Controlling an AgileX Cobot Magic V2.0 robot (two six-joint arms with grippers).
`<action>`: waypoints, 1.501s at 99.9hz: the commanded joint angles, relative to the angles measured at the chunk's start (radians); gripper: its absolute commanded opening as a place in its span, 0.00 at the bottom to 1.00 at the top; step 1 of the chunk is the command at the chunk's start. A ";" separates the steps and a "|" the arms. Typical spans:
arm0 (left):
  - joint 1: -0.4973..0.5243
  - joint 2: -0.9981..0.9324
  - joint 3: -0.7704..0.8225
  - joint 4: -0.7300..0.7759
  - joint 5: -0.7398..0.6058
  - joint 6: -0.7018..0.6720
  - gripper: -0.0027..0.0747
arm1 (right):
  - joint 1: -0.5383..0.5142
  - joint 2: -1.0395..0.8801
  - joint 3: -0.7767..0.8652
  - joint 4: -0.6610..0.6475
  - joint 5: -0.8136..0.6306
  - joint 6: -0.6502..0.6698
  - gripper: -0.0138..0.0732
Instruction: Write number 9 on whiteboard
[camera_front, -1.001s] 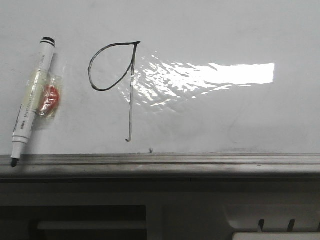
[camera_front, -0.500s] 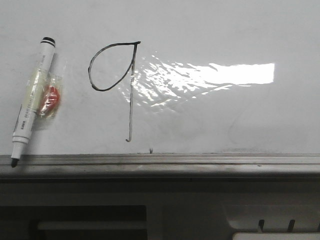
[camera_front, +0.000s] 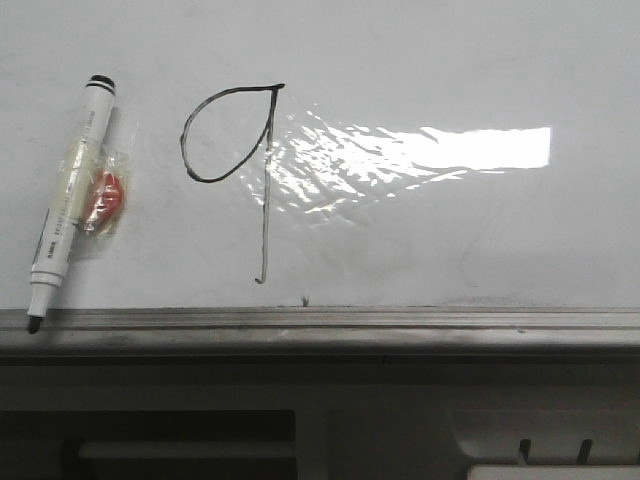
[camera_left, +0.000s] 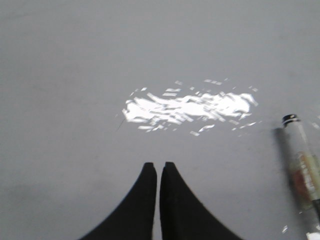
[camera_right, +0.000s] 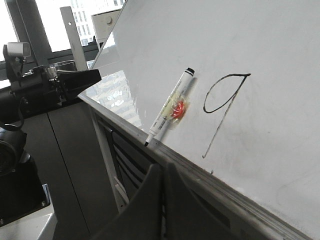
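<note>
A finished number 9 (camera_front: 240, 160) stood on the whiteboard (camera_front: 450, 240); both arms' jaws were closed, empty.

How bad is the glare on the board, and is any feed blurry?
Front view: glare patch on the whiteboard touches the number 9, which stays legible. Left wrist view: soft focus, glare centred. Right wrist view: sharp, no glare on the 9.

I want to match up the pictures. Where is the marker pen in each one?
Front view: the marker leans on the whiteboard at the far left, tip on the tray, left of the 9.
Left wrist view: the marker shows at the right edge, blurred.
Right wrist view: the marker is mid-picture, beside the 9.
Shared landmark: its red-and-yellow sticker.
</note>
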 joint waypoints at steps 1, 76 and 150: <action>0.066 -0.027 0.040 0.023 0.026 -0.052 0.01 | 0.001 0.008 0.025 -0.007 -0.075 -0.001 0.08; 0.199 -0.027 0.040 0.023 0.261 -0.053 0.01 | 0.001 0.008 0.025 -0.007 -0.075 -0.001 0.08; 0.199 -0.027 0.040 0.023 0.261 -0.053 0.01 | -0.274 0.008 0.025 -0.045 -0.087 -0.005 0.08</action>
